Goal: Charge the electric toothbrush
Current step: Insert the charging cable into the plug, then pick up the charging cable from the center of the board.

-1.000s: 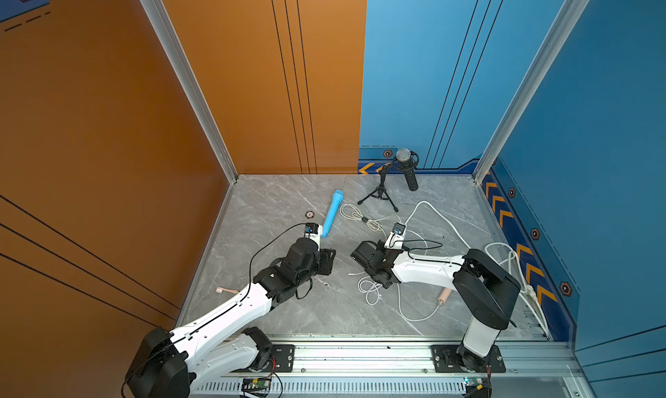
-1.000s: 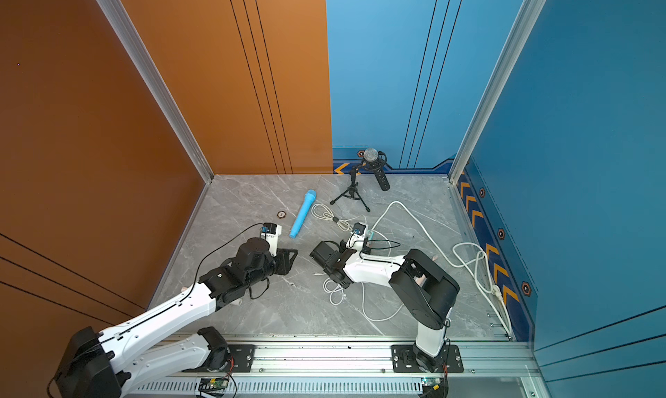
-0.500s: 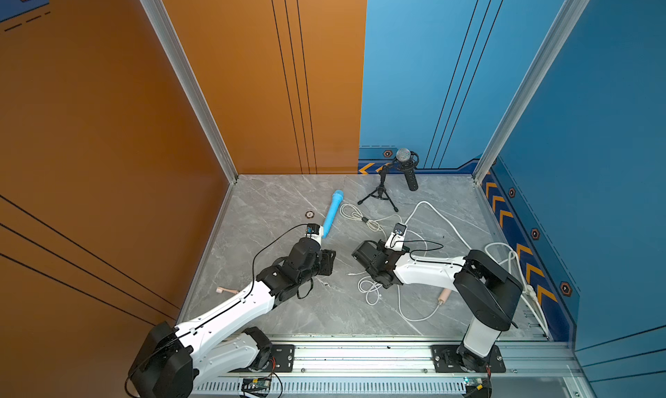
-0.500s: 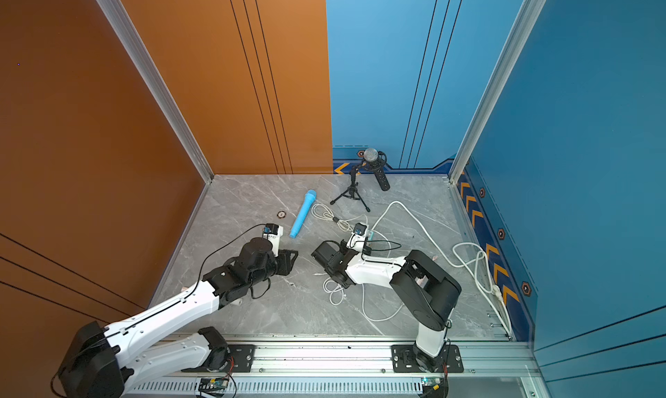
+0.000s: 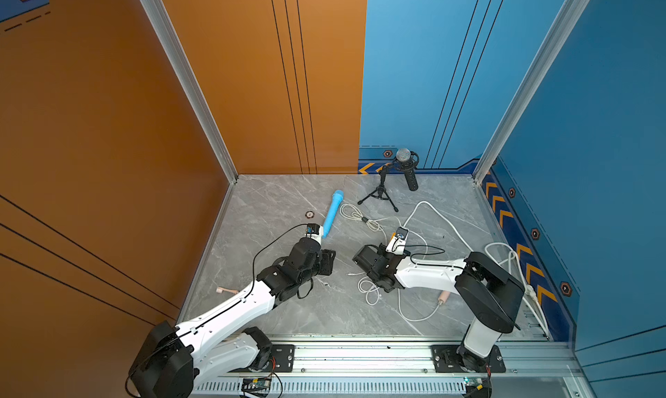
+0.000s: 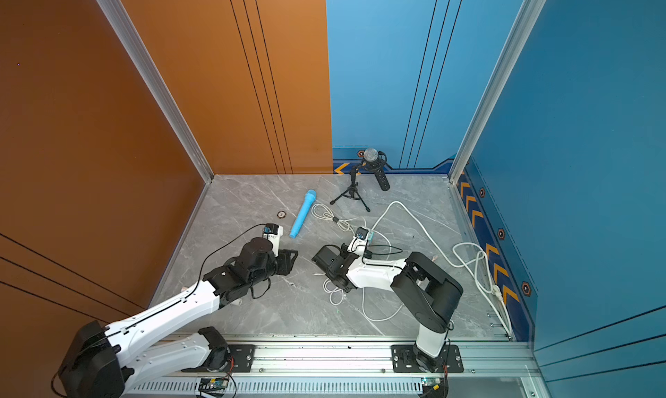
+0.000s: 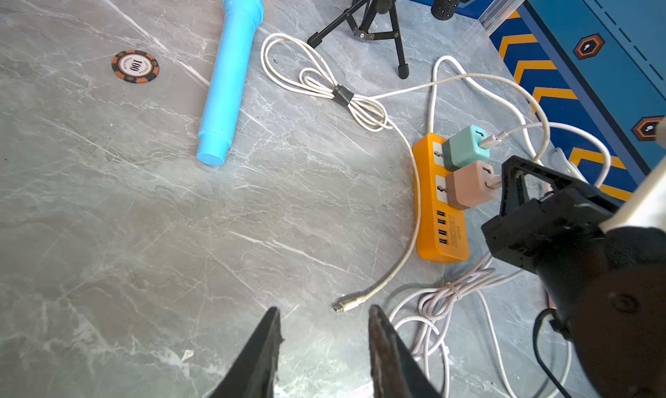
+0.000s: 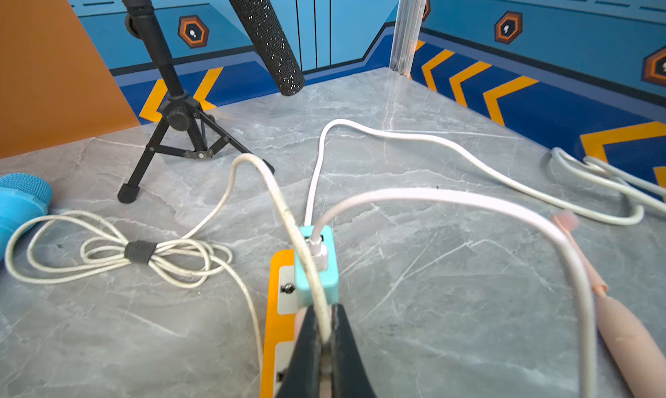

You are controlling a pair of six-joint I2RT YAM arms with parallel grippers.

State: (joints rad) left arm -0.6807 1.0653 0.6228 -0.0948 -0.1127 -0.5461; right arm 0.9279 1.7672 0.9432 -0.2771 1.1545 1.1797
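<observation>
The toothbrush (image 8: 620,327) lies flat on the counter (image 5: 274,212), close beside the right arm (image 5: 425,273) and partly hidden under it from above. Neither arm has hold of it.

The right jaws are pressed together on one end of the cream cable (image 8: 248,157), right over the pink adapter (image 7: 466,187) on the orange strip (image 7: 429,230). To my eye that grip is there to push or steady the cable's end in the adapter. It looks seated, but the jaws hide the joint, so I can't swear to it. The teal adapter (image 7: 465,147) next to it already carries a pale cable (image 8: 450,196), which arcs off toward the toothbrush. Whether it reaches the handle I can't tell.

The left jaws, well above bare counter at the end of the left arm (image 5: 252,302), are spread part-way with nothing between them. They point at the cream cable's loose plug (image 7: 344,305), which lies just ahead of them, off the near corner of the strip. That modest gap suits a thin plug. I'd judge the left arm is lining up to pick that end and carry it to the toothbrush, which is well apart on the far side of the right arm.
</observation>
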